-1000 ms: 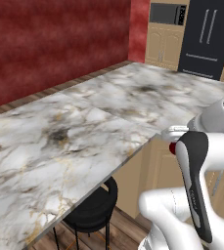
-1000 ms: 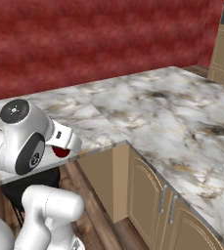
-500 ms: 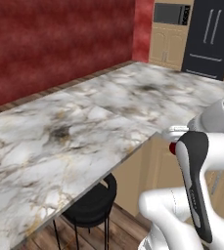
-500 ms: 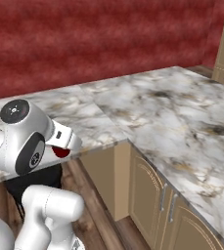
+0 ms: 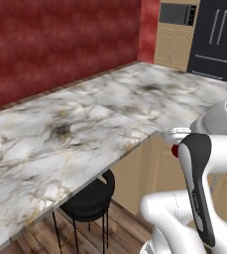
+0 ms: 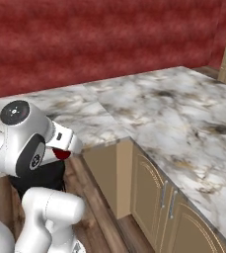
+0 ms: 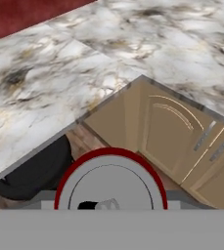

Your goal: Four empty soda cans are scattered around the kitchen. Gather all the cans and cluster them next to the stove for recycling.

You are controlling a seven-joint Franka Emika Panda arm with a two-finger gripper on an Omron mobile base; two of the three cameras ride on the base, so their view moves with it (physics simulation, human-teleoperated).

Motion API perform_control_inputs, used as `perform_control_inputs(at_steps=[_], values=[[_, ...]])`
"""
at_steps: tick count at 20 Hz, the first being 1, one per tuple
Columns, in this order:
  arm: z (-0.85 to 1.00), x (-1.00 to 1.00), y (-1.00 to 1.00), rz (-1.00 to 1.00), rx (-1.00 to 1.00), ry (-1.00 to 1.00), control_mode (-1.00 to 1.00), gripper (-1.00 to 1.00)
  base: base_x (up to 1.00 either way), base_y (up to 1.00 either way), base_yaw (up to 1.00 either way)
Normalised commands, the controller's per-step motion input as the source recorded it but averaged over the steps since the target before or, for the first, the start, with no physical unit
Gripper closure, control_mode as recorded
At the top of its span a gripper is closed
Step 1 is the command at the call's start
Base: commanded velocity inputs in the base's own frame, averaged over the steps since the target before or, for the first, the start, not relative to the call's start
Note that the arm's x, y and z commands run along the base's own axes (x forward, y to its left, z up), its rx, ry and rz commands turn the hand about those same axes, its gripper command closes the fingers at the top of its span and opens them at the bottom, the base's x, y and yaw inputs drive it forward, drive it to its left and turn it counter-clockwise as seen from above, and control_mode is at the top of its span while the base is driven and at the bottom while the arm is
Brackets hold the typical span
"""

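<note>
Jaws are clamped tight on a red soda can (image 7: 110, 181), silver top facing the hand camera. It's held up in the air off the inner corner of the marble bench (image 5: 80, 129), above a black stool (image 5: 87, 201) and tan cabinet doors (image 7: 174, 129).

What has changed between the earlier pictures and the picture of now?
The whole scene has slid a little in both base views, so the base has driven, not the things. The end effector stays shut on the red soda can, and the arm's pose is the same off the edge of the marble counter.
</note>
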Motion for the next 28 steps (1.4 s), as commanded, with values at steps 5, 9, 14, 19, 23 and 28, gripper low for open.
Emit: perform_control_inputs(at_steps=[5,9,14,19,23,28], values=[[0.00,0.00,0.00,0.00,0.00,0.00,1.00,1.00,-0.54,0.00,0.14],[0.00,0.00,0.00,0.00,0.00,0.00,1.00,1.00,-0.66,0.00,0.20],[0.00,0.00,0.00,0.00,0.00,0.00,1.00,1.00,-0.64,0.12,0.16],[0.00,0.00,0.00,0.00,0.00,0.00,1.00,1.00,-0.53,0.39,0.10],[0.00,0.00,0.00,0.00,0.00,0.00,1.00,1.00,-0.47,0.53,0.02],[0.00,0.00,0.00,0.00,0.00,0.00,1.00,1.00,-0.42,0.55,0.00]])
